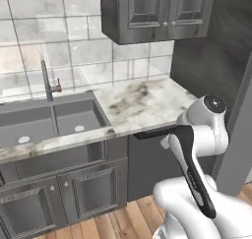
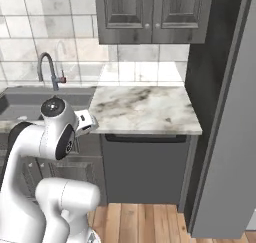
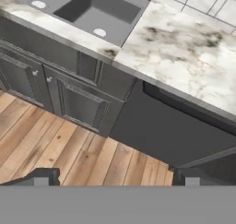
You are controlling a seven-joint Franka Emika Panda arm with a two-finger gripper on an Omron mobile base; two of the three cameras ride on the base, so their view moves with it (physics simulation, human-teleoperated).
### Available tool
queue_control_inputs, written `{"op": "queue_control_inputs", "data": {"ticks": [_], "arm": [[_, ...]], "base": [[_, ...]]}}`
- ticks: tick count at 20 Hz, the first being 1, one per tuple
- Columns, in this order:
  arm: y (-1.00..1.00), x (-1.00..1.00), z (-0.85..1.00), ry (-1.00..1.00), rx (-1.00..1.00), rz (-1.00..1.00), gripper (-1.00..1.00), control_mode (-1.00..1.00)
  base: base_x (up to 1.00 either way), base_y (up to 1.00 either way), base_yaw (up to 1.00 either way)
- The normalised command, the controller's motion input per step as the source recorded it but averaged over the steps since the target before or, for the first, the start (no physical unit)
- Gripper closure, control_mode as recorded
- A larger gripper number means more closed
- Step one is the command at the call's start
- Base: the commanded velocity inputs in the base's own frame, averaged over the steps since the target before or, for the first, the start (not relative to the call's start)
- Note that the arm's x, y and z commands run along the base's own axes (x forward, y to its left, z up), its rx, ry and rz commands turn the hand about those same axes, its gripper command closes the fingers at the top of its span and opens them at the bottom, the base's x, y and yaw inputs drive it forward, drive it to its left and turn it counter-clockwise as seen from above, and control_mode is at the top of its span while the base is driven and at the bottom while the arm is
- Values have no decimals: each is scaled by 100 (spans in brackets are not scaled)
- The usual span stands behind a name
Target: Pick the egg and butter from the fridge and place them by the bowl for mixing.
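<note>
Hand (image 3: 115, 177) spread wide and empty above the wood floor (image 3: 55, 144); fridge (image 2: 225, 137) apparently cut off at right.

a kitchen: sink (image 1: 54, 120), faucet (image 1: 47, 80), marble counter (image 2: 142, 109), dark cabinets (image 2: 150, 12), tiled wall (image 1: 29, 36)

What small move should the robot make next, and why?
Probably turn right toward the fridge: its grey side stands at the right edge, while the open gripper holds nothing and faces the floor before the marble counter and sink.
</note>
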Motion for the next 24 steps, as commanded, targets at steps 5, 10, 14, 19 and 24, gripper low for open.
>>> {"op": "queue_control_inputs", "data": {"ticks": [5,10,14,19,24], "arm": [[0,0,0,0,0,0,-100,100],[0,0,0,0,0,0,-100,100],[0,0,0,0,0,0,-100,100],[0,0,0,0,0,0,-100,100],[0,0,0,0,0,0,-100,100]], "base": [[-15,-36,0],[7,-100,0],[10,-100,0],[-19,-100,0],[-30,-98,-10]]}}
